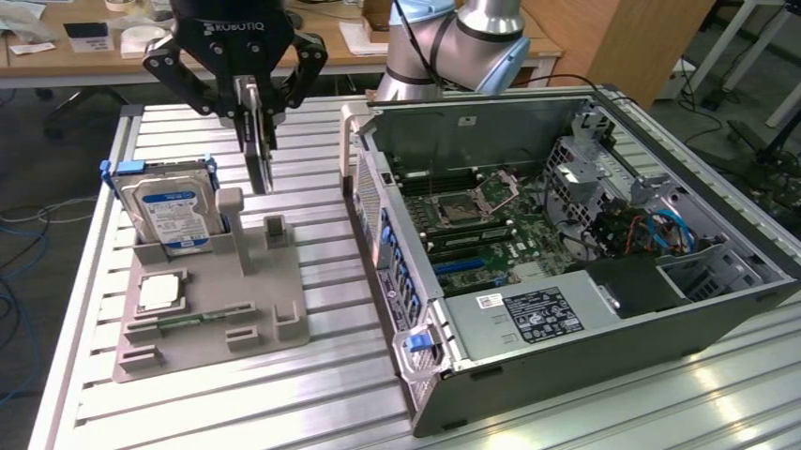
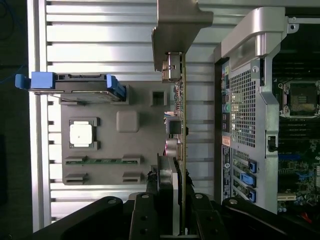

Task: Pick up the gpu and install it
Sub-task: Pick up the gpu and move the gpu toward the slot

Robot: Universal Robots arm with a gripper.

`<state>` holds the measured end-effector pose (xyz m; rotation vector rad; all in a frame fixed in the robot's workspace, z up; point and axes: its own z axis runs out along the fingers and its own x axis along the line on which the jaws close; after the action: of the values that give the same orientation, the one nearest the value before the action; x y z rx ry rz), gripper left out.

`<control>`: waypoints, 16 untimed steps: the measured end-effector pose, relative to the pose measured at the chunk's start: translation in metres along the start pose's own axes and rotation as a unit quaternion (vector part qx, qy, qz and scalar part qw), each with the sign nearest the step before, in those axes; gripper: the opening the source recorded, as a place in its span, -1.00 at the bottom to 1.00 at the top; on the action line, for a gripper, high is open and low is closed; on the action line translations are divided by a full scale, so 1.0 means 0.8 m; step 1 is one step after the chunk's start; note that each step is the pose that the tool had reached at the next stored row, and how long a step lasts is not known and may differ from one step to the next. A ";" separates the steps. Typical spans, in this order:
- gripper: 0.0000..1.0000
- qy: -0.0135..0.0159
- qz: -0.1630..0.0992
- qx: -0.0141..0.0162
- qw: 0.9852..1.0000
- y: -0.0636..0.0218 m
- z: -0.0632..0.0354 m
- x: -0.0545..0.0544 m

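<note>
Pick-up looks finished: the gripper [image 1: 254,111] clamps the gpu [image 1: 261,159] edge-on above the gray holder [image 1: 281,281]; seating it in the computer case [image 1: 601,347] demands exact alignment.

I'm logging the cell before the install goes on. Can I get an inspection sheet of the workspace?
Surface: slatted metal table, grey holder on it.
Job's things: graphics card held upright above the holder; open computer case beside it.
Clutter: hard drive and processor chip in the holder.
Grippers: gripper shut on the graphics card.
Cables: blue cables inside the case.
Surroundings: wooden furniture behind the table.
</note>
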<state>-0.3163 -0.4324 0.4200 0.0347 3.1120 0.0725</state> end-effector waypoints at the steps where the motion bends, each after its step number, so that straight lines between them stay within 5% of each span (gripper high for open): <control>1: -0.44 0.000 0.000 0.000 1.000 0.000 0.000 0.000; 16: -0.44 0.000 -0.001 0.000 1.000 0.000 -0.008 0.000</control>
<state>-0.3163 -0.4325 0.4267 0.0301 3.1121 0.0731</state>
